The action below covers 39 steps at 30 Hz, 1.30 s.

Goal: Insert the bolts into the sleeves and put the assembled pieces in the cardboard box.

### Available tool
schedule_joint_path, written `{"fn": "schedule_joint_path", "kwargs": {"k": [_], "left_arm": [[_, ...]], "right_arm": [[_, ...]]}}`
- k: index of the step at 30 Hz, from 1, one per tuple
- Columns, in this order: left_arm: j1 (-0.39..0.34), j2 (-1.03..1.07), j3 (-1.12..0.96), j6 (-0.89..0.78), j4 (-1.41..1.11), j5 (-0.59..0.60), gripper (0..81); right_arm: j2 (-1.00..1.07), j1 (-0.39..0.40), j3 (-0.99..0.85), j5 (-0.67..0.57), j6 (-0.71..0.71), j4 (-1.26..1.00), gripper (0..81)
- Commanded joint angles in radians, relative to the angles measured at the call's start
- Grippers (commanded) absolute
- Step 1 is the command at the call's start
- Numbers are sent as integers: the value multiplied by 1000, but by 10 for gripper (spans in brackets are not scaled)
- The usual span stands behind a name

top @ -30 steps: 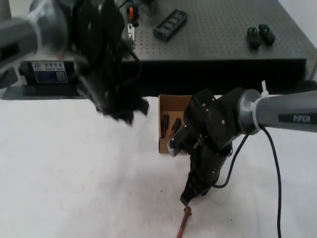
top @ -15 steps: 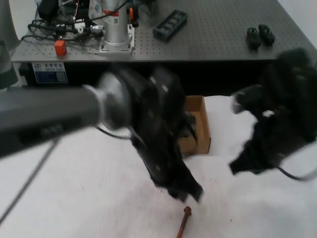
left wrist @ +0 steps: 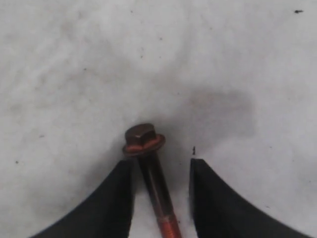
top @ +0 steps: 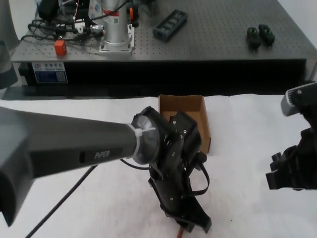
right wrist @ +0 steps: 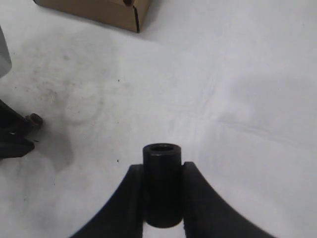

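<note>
Two arms, one bolt on the bench, so here's how it looks to me:

- High view: the left arm stretches across the white cloth, and the left gripper is down right over the coppery hex-flange steel bolt, which peeks out near the front edge. The brown cardboard box sits just behind that arm's wrist. The right arm hangs off to the side, well apart from both.
- Left wrist view: the fingers are parted narrowly with the bolt lying flat between them, head poking out past the tips. The shank hugs one finger and leaves a gap on the other side.
- Right wrist view: the right gripper is clamped on a short black metal sleeve, held off the cloth with its bore facing away from the wrist.
- What could go wrong, my guess: since the bolt is off-centre and lies on soft cloth, closing could roll it or shove it sideways, or pinch fabric along with it. A skewed grab would leave the shank crooked, and then it jams on the sleeve's rim or twists the sleeve in its grip.
</note>
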Motion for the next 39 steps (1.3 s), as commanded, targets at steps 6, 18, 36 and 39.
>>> {"fn": "schedule_joint_path", "kwargs": {"k": [6,18,36,39], "left_arm": [[-3,20,-4,-34,-17,-17,41],[127,-394,137,-197,-374,217,6],[196,-605,512,-610,-1222,460,6],[196,-605,512,-610,-1222,467,6]], "right_arm": [[-33,-4,-2,-14,4,5,31],[-203,-6,131,-356,106,-95,31],[85,235,362,-751,617,-1171,31],[92,235,352,-694,609,-1183,31]]}}
